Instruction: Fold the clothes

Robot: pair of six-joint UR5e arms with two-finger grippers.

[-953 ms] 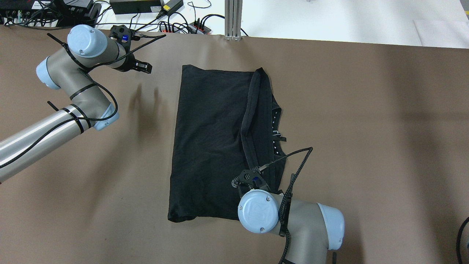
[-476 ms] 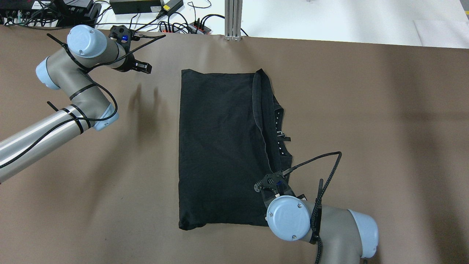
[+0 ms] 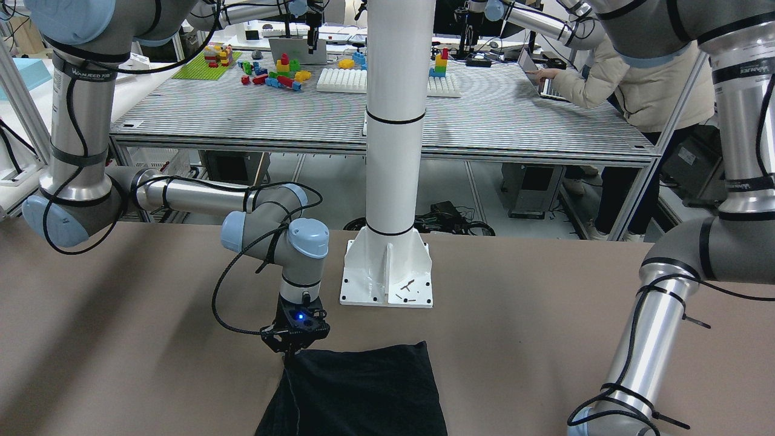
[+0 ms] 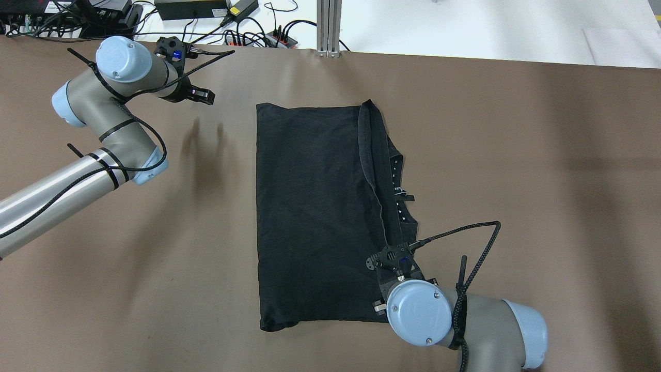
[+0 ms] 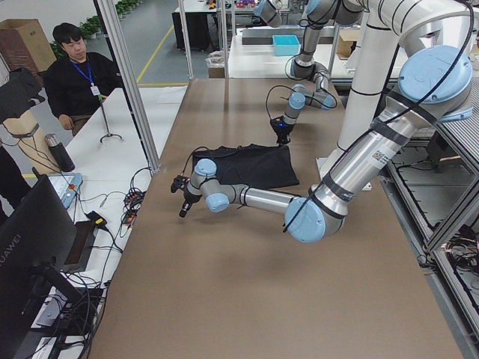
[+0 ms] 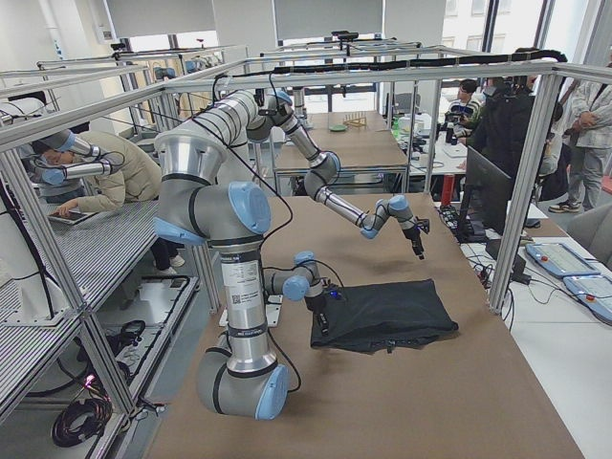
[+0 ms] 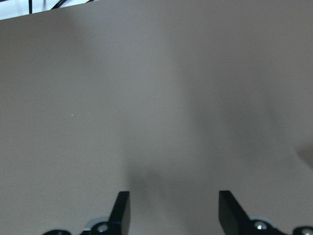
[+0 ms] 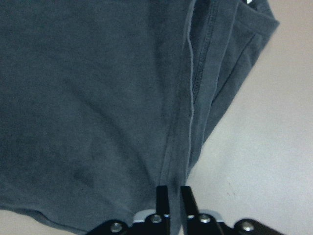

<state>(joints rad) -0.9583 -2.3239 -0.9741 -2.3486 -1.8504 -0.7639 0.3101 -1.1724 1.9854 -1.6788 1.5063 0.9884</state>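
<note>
The clothes (image 4: 315, 206), one black piece, lie flat in the middle of the brown table, with a folded strip and hem running along the right side (image 4: 379, 170). My right gripper (image 4: 391, 260) is at the near right corner, opening at the clothes' edge. In the right wrist view its fingers (image 8: 162, 201) stand a little apart on either side of a raised seam of the fabric (image 8: 98, 98). In the front-facing view the same gripper (image 3: 293, 353) points down at the clothes' (image 3: 363, 393) corner. My left gripper (image 4: 202, 95) hovers far left of the clothes, open (image 7: 175, 210) over bare table.
Power strips and cables (image 4: 258, 36) and an aluminium post (image 4: 329, 26) line the far edge. The white pillar base (image 3: 387, 272) stands behind the clothes. People sit beyond the table (image 5: 78, 75) (image 3: 605, 85).
My right gripper moved right and back toward the robot's side, dragging the clothes' near right corner with it. The fabric shifted right and lies straighter. The left arm stayed put.
</note>
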